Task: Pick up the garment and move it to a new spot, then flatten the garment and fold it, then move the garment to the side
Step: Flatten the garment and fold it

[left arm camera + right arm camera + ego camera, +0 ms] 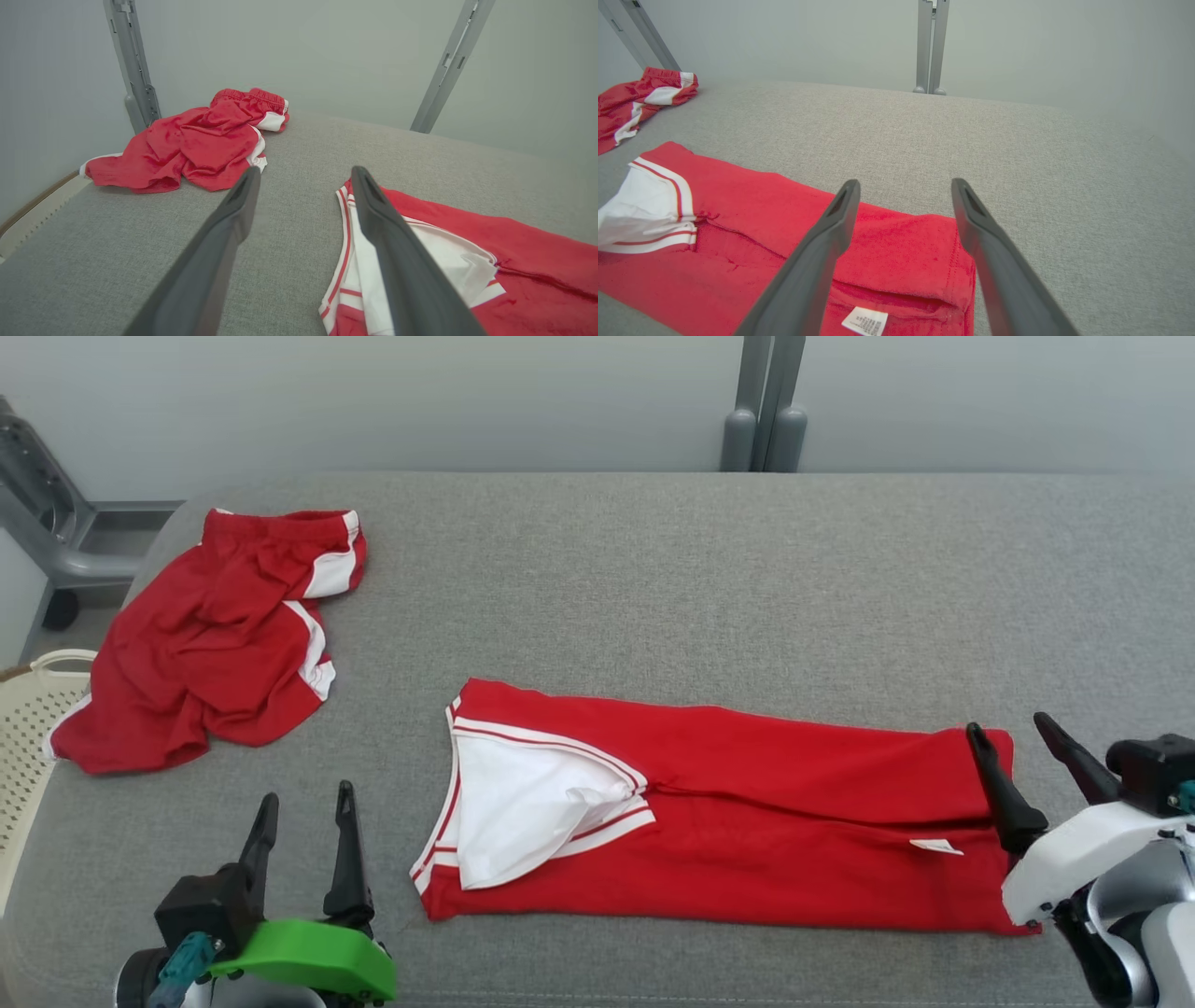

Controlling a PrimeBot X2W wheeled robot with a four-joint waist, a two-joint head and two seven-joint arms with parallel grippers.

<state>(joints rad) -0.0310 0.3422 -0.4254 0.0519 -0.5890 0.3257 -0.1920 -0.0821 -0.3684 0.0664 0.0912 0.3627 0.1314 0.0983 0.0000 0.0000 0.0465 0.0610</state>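
while the garment (794,784) lies folded, left end effector (308,793) and right end effector (1006,722) gape wide, empty.

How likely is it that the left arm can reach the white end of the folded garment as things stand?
Probably yes: the left tool stands open beside the white end of the folded garment, with just bare grey surface between them.

Red garment (747,803) with white and red stripes along one edge, maybe a sports top. Folded into a long band, lying flat near the front of the grey bench (653,569). White inside showing at the left end. Small white tag (935,846) near the right end.
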